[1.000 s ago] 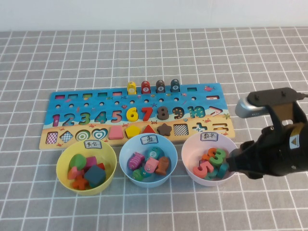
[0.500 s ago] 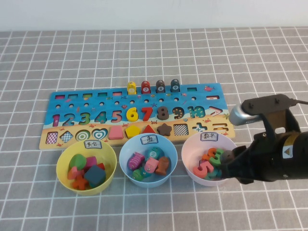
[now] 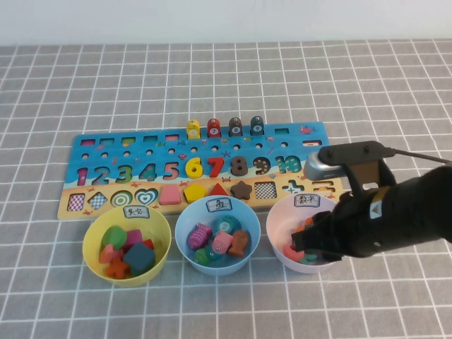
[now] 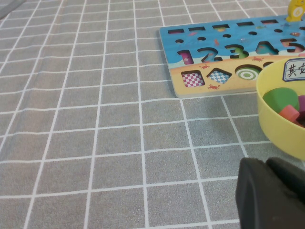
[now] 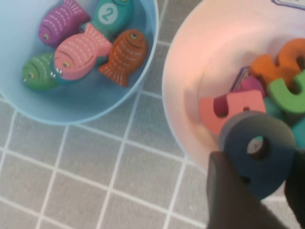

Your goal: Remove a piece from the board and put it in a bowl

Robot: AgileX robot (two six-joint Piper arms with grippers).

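Right wrist view: the right pincer (image 5: 257,186) grips the slate-grey 9 (image 5: 259,152) over the pink bowl (image 5: 200,76), beside the board (image 3: 176,152). Placing step; next, open and release. Left pincer (image 4: 271,195) hangs parked above the tabletop (image 4: 95,143), aperture indiscernible.

Prob. a lab tabletop (grey grid cloth (image 3: 212,78), white wall (image 3: 212,18)).

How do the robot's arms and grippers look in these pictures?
The right arm is matte black, with a small white triangular mark, a grey camera on a bracket and a thin black cable. The right gripper has dark fingers. The left gripper shows only black, rounded fingers.
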